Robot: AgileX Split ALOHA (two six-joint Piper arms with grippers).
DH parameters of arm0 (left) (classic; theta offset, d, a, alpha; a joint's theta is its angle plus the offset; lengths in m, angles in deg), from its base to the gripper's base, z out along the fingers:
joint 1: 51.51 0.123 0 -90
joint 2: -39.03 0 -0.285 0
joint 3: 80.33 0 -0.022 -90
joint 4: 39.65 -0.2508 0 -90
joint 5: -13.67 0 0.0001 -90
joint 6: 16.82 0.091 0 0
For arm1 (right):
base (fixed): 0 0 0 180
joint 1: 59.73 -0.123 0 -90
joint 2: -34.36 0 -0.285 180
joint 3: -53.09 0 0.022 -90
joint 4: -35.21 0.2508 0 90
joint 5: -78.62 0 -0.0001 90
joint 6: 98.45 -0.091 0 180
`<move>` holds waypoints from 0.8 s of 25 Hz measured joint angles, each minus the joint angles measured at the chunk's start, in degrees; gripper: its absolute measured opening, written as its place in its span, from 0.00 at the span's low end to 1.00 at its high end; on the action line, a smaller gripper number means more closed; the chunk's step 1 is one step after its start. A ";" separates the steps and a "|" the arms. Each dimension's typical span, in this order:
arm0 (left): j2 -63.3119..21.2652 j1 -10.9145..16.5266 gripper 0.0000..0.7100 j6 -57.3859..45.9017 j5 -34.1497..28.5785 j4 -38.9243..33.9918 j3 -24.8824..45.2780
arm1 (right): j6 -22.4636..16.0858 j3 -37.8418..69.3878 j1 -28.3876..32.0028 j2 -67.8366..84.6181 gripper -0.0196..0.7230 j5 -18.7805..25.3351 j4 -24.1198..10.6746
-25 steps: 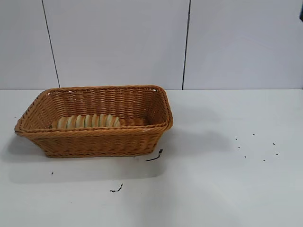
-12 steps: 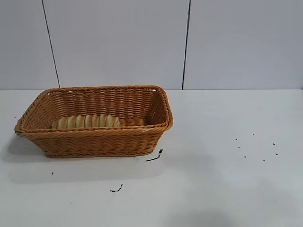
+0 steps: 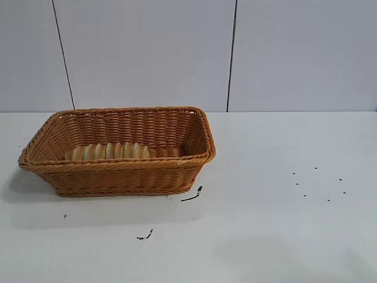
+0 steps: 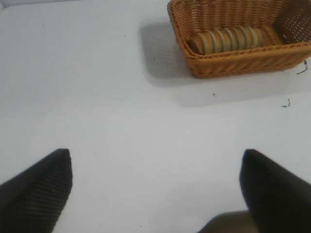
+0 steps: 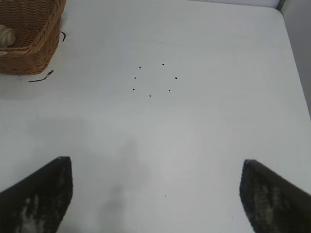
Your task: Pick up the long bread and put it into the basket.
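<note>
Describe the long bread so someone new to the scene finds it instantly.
Find the big orange-brown wicker basket on the white table, toward the left arm's side. The long bread lies inside it on the bottom, along the near wall. It is the only thing in the basket: a tan oval loaf with crosswise ridged stripes.

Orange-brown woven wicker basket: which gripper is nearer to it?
Hard to call; probably left. The left gripper hovers open over bare table, the orange-brown woven wicker basket ahead. The right gripper, open, sees only the basket's corner.
</note>
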 joint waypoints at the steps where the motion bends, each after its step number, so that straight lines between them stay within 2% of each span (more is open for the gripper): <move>1: 0.00 0.00 0.98 0.00 0.00 0.00 0.00 | 0.00 0.00 0.79 1.48 0.89 0.00 0.04; 4: 0.00 0.00 0.98 0.00 0.00 0.00 0.00 | 0.00 0.00 1.25 5.34 0.89 0.11 0.19; 20: 0.00 0.00 0.98 0.00 0.00 0.00 0.00 | 0.00 0.00 1.25 5.62 0.89 0.24 0.47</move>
